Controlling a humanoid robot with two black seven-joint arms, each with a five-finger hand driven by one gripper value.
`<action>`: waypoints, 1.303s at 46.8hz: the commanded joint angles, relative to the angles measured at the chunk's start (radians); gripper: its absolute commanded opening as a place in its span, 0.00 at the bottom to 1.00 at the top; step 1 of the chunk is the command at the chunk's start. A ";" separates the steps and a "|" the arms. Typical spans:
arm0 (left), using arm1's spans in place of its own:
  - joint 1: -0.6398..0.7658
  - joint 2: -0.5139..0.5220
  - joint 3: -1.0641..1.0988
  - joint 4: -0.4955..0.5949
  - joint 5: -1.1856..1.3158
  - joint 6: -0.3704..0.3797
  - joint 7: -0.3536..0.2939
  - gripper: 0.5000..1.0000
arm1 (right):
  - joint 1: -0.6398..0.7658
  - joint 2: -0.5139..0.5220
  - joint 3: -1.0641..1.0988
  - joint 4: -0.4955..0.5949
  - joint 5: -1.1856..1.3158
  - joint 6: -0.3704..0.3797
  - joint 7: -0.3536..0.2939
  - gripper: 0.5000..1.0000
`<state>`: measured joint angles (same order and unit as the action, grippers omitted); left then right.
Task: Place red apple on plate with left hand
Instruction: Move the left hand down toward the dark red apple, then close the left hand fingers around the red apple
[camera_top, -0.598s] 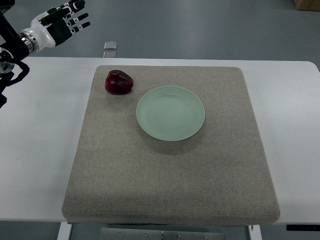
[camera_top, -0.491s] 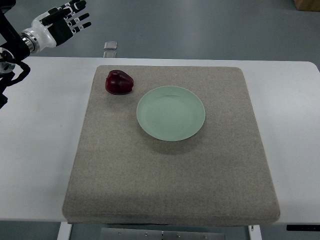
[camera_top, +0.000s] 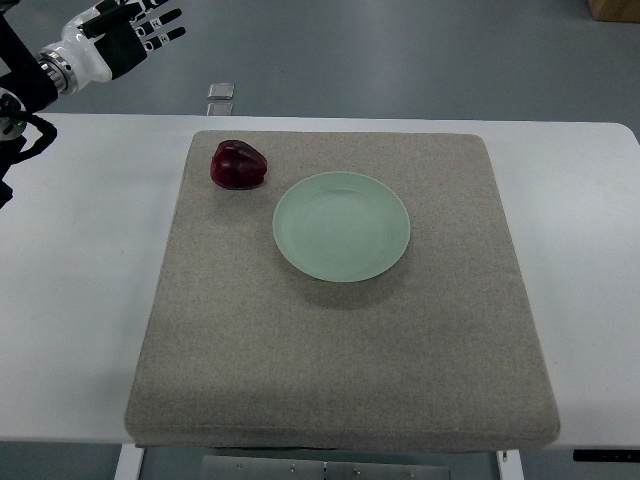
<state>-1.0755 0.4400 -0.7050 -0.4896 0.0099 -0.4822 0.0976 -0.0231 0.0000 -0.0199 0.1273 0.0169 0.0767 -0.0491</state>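
Left hand: fingers spread apart, holding nothing, above the far left tabletop corner.
Red apple: on grey mat, well apart from the fingers.
Plate: just beyond the apple, empty.
Between: nothing blocks.

Red apple sits just beside the plate rim; mat surface around both is unobstructed on the other sides.
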 joint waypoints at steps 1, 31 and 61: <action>-0.011 0.000 -0.011 0.000 0.220 -0.022 -0.074 0.99 | 0.000 0.000 0.000 0.000 0.000 0.000 0.000 0.86; -0.141 0.143 0.205 -0.142 1.002 -0.024 -0.272 0.99 | 0.000 0.000 0.000 0.000 0.000 0.000 0.000 0.86; -0.133 0.169 0.352 -0.411 1.397 0.013 -0.272 0.96 | 0.000 0.000 0.000 0.000 0.000 0.000 0.000 0.86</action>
<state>-1.2087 0.6286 -0.3752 -0.9067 1.4034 -0.4934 -0.1751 -0.0231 0.0000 -0.0200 0.1273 0.0168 0.0767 -0.0491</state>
